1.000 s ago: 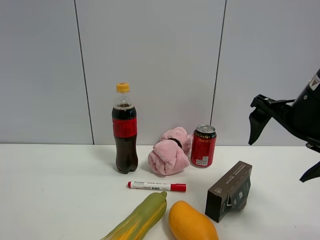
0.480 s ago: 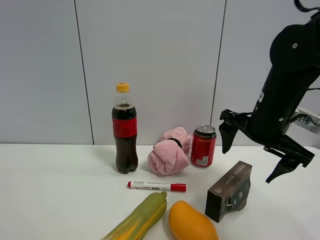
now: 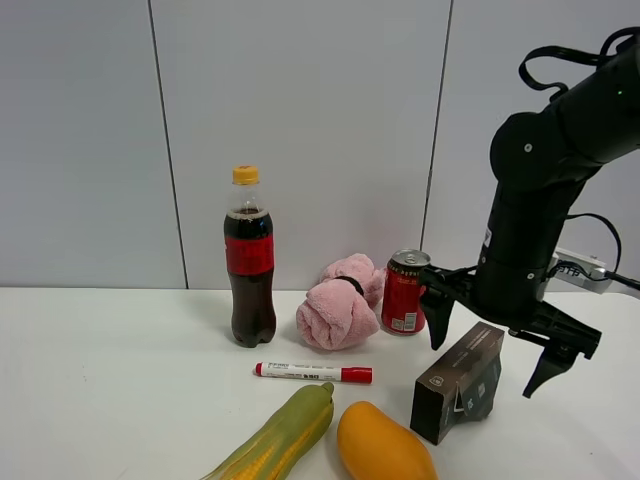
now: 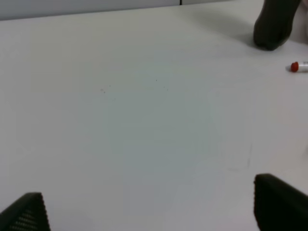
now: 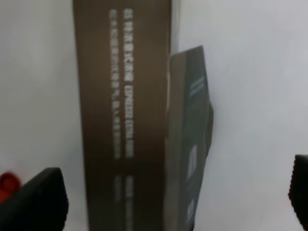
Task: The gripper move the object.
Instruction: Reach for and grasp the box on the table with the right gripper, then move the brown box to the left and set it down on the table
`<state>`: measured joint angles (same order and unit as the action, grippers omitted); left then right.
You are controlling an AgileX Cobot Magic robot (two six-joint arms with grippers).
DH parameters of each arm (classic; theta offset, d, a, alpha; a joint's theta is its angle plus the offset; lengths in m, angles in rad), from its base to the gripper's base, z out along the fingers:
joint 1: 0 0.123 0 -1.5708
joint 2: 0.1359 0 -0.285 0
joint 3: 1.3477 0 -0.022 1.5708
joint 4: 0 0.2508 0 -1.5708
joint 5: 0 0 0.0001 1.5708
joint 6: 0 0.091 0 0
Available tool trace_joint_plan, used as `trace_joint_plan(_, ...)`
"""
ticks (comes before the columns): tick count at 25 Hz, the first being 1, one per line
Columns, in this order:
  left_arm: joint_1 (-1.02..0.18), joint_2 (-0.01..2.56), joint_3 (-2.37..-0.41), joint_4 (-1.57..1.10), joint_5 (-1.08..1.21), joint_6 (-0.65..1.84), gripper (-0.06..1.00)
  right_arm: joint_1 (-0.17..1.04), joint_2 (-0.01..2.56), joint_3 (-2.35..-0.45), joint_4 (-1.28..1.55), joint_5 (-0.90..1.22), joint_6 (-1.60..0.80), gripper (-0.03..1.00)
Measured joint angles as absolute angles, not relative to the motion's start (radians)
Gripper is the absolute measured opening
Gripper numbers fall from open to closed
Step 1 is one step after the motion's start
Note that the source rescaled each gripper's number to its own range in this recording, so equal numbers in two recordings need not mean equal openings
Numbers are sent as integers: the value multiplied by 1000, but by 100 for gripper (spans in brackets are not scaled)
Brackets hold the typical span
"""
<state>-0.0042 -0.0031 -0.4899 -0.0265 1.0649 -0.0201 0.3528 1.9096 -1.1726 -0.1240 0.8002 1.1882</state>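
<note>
Box [image 5: 125,120] lettering rows (right wrist only)

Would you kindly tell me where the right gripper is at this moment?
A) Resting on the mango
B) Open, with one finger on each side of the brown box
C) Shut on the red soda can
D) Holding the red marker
B: the right gripper is open, and the right wrist view shows the brown box between its fingers, with a gap on each side.
</note>
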Motion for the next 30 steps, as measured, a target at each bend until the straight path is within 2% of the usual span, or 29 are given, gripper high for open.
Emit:
trace_joint_plan(10, -4, -3, -490, -27, 1065, -20, 100, 354, 2008, -1173, -137, 667, 1181, 92)
trace_joint_plan(12, -4, -3, -490, -27, 1065, -20, 100, 354, 2013, -1173, -137, 660, 1181, 90)
trace_joint_plan(15, -4, -3, -490, -27, 1065, -20, 100, 354, 2013, -1173, -145, 658, 1181, 73)
trace_joint_plan(16, -4, -3, -490, -27, 1065, -20, 100, 354, 2013, -1173, -146, 658, 1181, 63)
trace_joint_plan(18, -4, -3, -490, -27, 1065, -20, 100, 354, 2013, -1173, -151, 658, 1180, 49)
trace_joint_plan(21, -4, -3, -490, -27, 1065, -20, 100, 354, 2013, -1173, -171, 653, 1150, 35)
trace_joint_plan(24, -4, -3, -490, -27, 1065, -20, 100, 354, 2013, -1173, -182, 651, 1083, 6)
trace_joint_plan(25, -4, -3, -490, -27, 1065, -20, 100, 354, 2013, -1173, -185, 652, 1050, 0)
trace_joint_plan(30, -4, -3, -490, -27, 1065, -20, 100, 354, 2013, -1173, -190, 657, 897, 0)
